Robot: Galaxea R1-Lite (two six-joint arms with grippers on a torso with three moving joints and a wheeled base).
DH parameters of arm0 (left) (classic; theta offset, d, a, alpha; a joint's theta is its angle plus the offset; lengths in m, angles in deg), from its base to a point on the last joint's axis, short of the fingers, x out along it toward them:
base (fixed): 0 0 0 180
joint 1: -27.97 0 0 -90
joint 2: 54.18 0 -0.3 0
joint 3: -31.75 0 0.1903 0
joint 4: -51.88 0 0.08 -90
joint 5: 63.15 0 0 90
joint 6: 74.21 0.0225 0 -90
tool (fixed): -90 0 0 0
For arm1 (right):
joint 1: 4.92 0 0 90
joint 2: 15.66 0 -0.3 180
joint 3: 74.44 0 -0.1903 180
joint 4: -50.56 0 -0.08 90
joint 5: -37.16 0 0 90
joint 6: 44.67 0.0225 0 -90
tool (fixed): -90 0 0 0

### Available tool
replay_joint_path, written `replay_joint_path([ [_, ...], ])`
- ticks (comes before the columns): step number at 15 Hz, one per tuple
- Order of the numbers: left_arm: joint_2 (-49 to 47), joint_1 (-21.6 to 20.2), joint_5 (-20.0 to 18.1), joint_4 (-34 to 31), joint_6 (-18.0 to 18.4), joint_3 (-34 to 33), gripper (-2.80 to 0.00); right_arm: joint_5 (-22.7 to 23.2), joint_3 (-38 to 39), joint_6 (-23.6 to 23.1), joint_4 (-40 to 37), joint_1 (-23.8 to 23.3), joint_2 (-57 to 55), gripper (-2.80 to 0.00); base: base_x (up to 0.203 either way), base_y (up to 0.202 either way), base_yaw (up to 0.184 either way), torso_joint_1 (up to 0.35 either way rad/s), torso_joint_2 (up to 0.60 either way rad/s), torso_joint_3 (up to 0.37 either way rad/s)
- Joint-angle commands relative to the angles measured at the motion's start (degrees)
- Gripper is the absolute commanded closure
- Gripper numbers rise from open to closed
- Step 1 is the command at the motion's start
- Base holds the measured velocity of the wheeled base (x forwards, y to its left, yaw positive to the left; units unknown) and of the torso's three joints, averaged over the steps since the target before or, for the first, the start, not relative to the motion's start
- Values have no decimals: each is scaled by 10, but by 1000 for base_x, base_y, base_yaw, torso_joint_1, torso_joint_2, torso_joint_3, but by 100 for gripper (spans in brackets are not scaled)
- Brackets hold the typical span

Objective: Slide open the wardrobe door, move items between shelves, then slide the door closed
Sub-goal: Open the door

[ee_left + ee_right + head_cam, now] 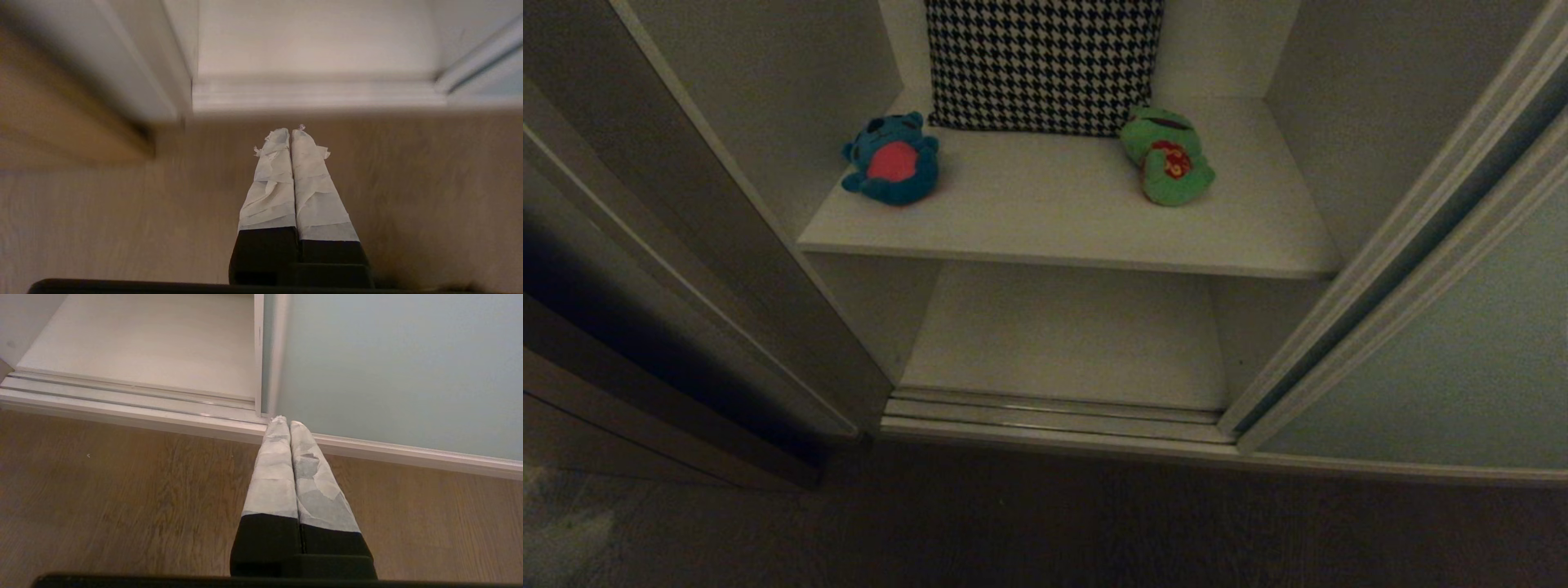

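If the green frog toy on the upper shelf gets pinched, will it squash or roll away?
The green frog looks plush, so it will probably squash and weigh little. It lies slumped on the shelf, so rolling seems unlikely.

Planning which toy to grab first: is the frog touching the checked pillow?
Touching. In the head view the frog lies with its head against the pillow's lower right corner, no gap showing.

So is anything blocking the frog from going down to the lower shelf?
Nothing visible. The sliding wardrobe door is pushed aside to the right, the green frog lies free beside the houndstooth cushion, and the lower shelf shows only bare board.
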Motion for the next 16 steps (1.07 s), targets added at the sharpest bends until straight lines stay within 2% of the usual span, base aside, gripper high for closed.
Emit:
replay_joint_path([
  [1,157,-33,-17,-1,11,-106,0,1,1,0,0,0,2,0,0,0,0,0,0,0],
  [4,280,-60,-63,-12,41,-165,0,0,1,0,0,0,2,0,0,0,0,0,0,0],
  [6,291,-70,-83,-16,56,-185,0,1,1,0,0,0,2,0,0,0,0,0,0,0],
  [8,291,-70,-49,-24,48,-183,0,0,1,0,0,0,2,0,0,0,0,0,0,0],
  [9,291,-70,-33,-22,63,-183,0,0,1,0,0,0,2,0,0,0,0,0,0,0],
  [11,291,-70,-2,-8,134,-203,0,0,1,0,0,0,2,0,0,0,0,0,0,0],
  [12,291,-70,8,12,140,-210,0,1,1,0,0,0,1,0,0,0,0,0,0,0],
  [13,291,-70,6,10,110,-213,0,0,1,0,0,0,2,0,0,0,0,0,0,0],
  [14,291,-70,3,-19,96,-211,0,0,1,0,0,0,2,0,0,0,0,0,0,0],
  [16,291,-70,14,-37,49,-206,0,0,1,0,0,0,2,0,0,0,0,0,0,0],
])
